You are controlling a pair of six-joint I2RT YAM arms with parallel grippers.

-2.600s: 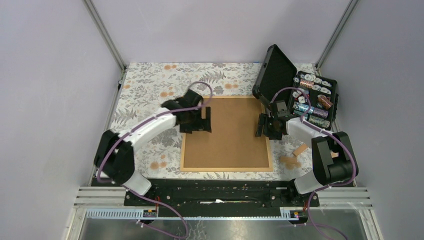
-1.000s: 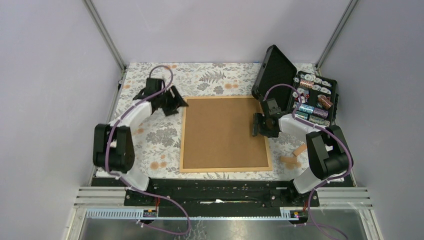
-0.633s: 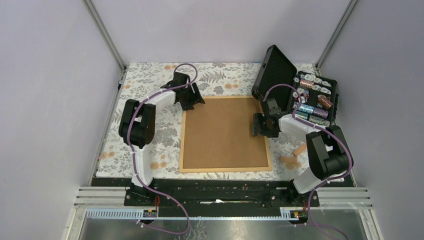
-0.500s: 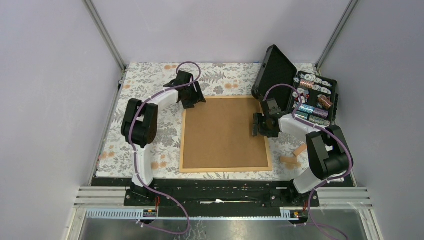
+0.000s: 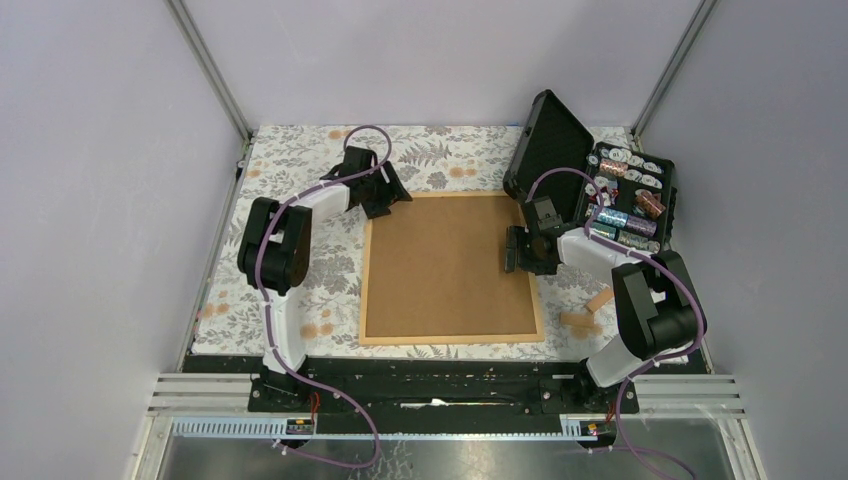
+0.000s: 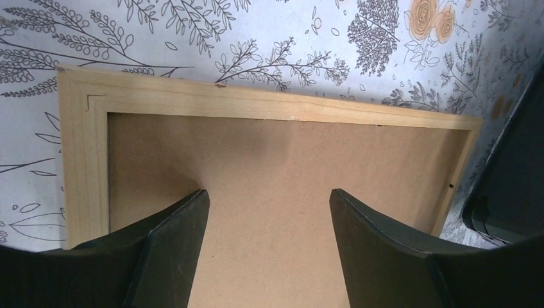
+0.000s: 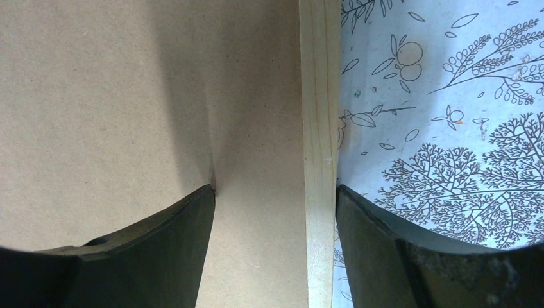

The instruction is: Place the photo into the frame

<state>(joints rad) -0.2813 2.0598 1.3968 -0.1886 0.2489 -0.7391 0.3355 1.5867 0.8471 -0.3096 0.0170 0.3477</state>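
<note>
Left gripper point(image 6: 266, 199): jaws spread wide with nothing between them, poised over the far left corner of the frame point(image 5: 450, 340). Whether its fingers point(image 6: 167, 256) touch the surface below cannot be told, as their bases are cut off by the lower picture edge.

Right gripper point(image 7: 274, 189): jaws likewise spread, straddling the frame's right rail without pinching it. One finger point(image 7: 160, 250) stands over the backing board point(image 5: 450, 265), its tip meeting its own shadow there. The other lies outside the rail, over the patterned cloth.

The frame, of narrow light wood, lies flat on the table point(image 5: 300, 290), between the two arms and rather nearer the near edge. Its far rail, with a small nick in the outer edge, runs across the left wrist view. Inside the moulding only the plain brown backing board shows. The photo cannot be seen in any view, and whether it lies beneath the board cannot be told.

An open black case point(image 5: 548, 140) occupies the far right corner of the table, its raised lid just beside the frame's far right corner. The shiny cylinders in its tray are too small to identify. In the left wrist view only a dark sliver of it shows at the right margin.

Two small wooden pieces point(image 5: 598, 300) lie near the right edge of the table, partly hidden behind the right arm.
</note>
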